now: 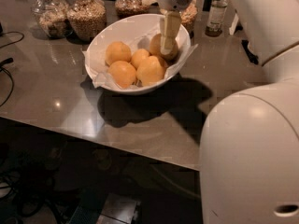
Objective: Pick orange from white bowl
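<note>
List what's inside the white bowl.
The white bowl holds crumpled white paper, four oranges in plain view, and a fifth orange at the rear right, partly covered by the gripper over it. The bowl's bottom is hidden beneath fruit and paper.

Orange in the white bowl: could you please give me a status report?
Gripper above white bowl, at rear-right orange. Orange sits in bowl, not yet lifted. Four other oranges crowd alongside.

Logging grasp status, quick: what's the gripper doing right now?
Gripper: above the white bowl, at the back-right orange; open or closed cannot be told.
</note>
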{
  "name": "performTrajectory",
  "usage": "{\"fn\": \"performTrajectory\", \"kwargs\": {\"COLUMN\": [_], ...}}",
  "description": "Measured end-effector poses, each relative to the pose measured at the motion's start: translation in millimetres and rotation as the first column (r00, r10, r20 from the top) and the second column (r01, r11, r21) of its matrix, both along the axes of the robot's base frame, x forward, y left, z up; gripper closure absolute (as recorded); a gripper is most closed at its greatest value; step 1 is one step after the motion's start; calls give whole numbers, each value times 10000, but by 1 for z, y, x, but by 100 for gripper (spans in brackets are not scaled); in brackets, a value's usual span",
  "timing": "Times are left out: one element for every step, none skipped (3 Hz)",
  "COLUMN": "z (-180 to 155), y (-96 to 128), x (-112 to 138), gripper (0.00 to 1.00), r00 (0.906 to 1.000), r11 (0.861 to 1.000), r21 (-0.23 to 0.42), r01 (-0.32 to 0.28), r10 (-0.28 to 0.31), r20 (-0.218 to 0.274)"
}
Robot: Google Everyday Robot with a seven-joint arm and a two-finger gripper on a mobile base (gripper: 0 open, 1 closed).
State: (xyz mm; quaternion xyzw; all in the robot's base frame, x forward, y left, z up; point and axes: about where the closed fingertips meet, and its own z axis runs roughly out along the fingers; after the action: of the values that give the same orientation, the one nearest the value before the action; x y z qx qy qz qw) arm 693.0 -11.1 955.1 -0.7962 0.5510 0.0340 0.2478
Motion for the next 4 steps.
{"fn": "performTrajectory", "kwargs": {"z": [-7, -16, -21, -22], "y": [-3, -2, -23, -15], "x": [-16, -15, 1, 11], "gripper": [0, 0, 0, 0], "r00": [9985, 9924, 9884, 9903], "r11": [9991, 9939, 9885, 9903], "r21": [-24, -203, -213, -60], "r01": [-413, -1084, -1496, -1387], "r10": [412, 1070, 1489, 1386], "r20": [-359, -610, -308, -15]}}
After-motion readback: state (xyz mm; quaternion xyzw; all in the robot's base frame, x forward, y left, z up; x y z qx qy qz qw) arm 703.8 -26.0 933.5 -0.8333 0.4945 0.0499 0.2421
